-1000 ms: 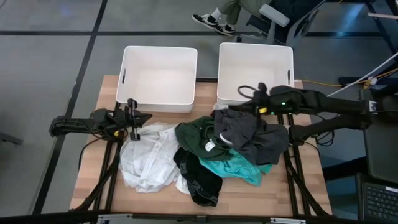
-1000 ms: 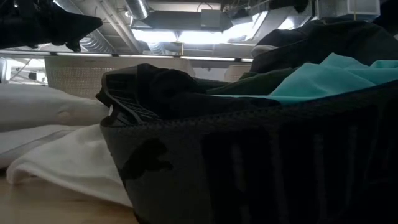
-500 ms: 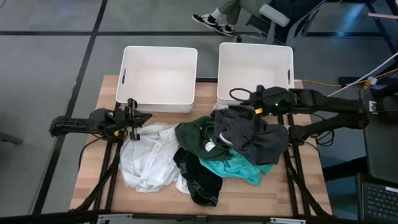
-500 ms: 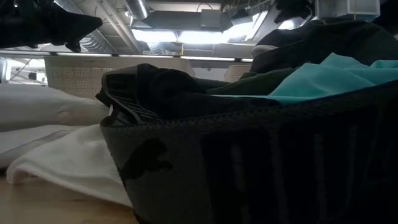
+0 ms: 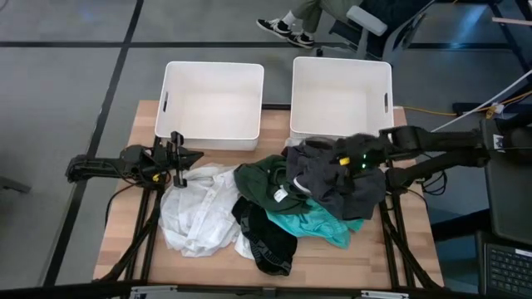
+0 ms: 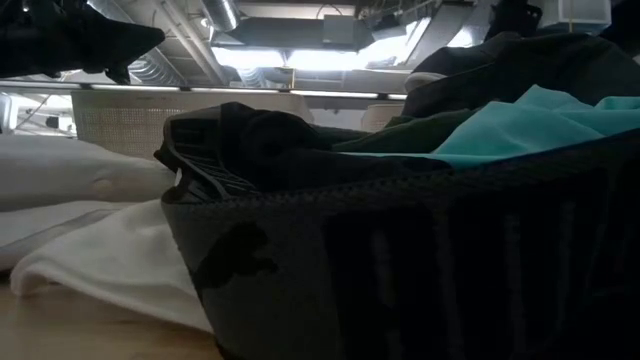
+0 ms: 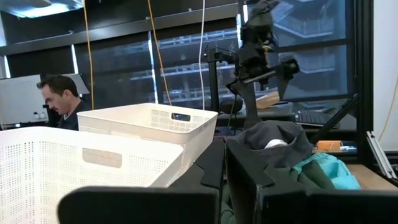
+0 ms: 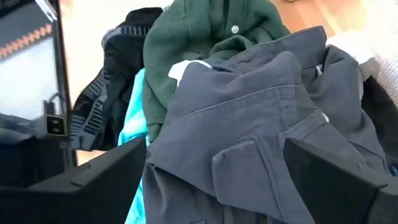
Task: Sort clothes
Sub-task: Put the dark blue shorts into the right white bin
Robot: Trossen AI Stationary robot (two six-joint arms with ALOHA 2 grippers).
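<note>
Two jaws of the right gripper [image 8: 211, 180] stand spread wide, dark grey garment [image 8: 261, 130] between them. Left gripper [image 5: 176, 157] waits beside the white garment [image 5: 199, 208]; its jaws are shut.

- The floor [image 5: 66, 75] is grey, with dark lines across it.
- The wooden table [image 5: 116, 241] stands on this floor.
- Ceiling pipes [image 6: 190, 25] and bright lights [image 6: 300, 58] are above.
- Dark windows [image 7: 180, 68] are behind; a person [image 7: 59, 99] sits there.

- A robotics lab or workshop, not a home.
- Bare ceiling ducts [image 6: 215, 15] and strip lights [image 6: 300, 58] hang overhead.
- Dark windows [image 7: 186, 68] and hanging cables [image 7: 155, 50] fill the far wall.
- A person [image 7: 62, 99] sits at a monitor [image 7: 18, 99] on the left.
- A wooden table [image 5: 125, 199] stands on a grey floor [image 5: 66, 75].
</note>
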